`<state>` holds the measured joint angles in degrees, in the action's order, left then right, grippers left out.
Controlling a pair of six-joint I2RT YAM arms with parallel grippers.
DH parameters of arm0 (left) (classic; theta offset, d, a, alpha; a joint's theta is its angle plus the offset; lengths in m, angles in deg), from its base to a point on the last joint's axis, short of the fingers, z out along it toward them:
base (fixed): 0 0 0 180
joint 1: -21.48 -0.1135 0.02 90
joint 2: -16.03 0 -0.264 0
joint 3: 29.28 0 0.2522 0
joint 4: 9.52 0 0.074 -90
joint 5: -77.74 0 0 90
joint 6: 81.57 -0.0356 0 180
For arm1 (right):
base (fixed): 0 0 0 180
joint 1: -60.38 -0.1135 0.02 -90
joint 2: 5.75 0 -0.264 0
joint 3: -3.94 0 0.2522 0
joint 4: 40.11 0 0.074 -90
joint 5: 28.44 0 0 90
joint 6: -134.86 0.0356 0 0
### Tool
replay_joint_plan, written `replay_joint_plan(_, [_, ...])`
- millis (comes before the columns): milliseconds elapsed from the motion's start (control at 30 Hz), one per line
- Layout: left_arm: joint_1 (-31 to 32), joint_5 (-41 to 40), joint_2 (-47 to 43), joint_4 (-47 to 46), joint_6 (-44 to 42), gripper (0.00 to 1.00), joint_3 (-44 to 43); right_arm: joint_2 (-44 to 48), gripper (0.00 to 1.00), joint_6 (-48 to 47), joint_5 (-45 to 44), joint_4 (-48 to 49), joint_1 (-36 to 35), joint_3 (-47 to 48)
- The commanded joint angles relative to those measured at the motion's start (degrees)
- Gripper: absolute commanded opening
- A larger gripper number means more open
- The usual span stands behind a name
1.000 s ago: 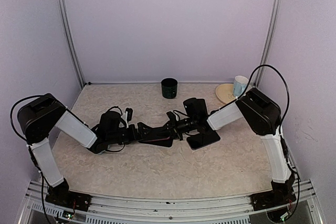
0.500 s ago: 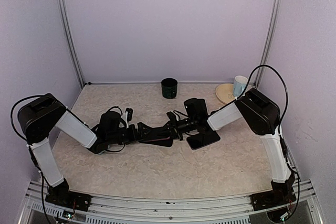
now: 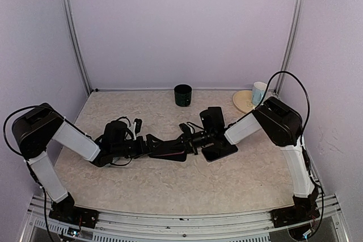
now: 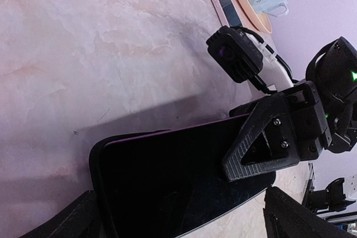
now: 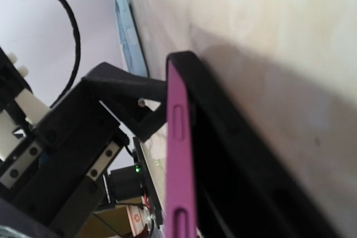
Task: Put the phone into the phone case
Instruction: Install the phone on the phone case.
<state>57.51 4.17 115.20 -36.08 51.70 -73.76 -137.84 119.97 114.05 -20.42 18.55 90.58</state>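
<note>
- Left gripper has slid slightly left, fingers spread, flanking the case on the table — a brace, I judge.
- Right gripper (fingers pressed together) bears on the phone.
- One purple edge sits proud of the case — seating looks unfinished.

A black rubbery phone case with a magenta side band and slot-shaped buttons filled my view, its shadow on the beige marbled desk. One black triangular finger of the left arm reached its upper edge.
</note>
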Motion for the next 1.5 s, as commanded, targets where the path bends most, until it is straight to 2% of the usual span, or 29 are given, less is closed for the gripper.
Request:
replay_joint_plan(0, [0.2, 2.8, -2.7, 0.2, -0.8, 0.99, 0.0, 3.0, 0.00, -1.3, 0.2, 4.7, -1.0, -0.5])
replay_joint_plan(467, [-0.1, -2.8, -5.1, 0.9, -0.4, 0.99, 1.9, 6.5, 0.00, -2.7, 0.7, 9.5, -0.9, -4.1])
replay_joint_plan(833, [0.1, 5.4, -1.6, -4.1, 1.4, 0.99, 1.2, 7.1, 0.00, -3.6, 1.5, 11.8, -0.9, -5.1])
replay_joint_plan(1200, [0.4, 11.0, -1.8, -8.9, 2.1, 0.99, 0.7, 8.2, 0.00, -7.4, 3.2, 14.7, -1.5, -7.4])
replay_joint_plan(1467, [0.4, 15.4, -1.4, -15.2, 4.0, 0.91, 1.8, 8.8, 0.00, -11.6, 4.1, 14.0, -1.5, -8.6])
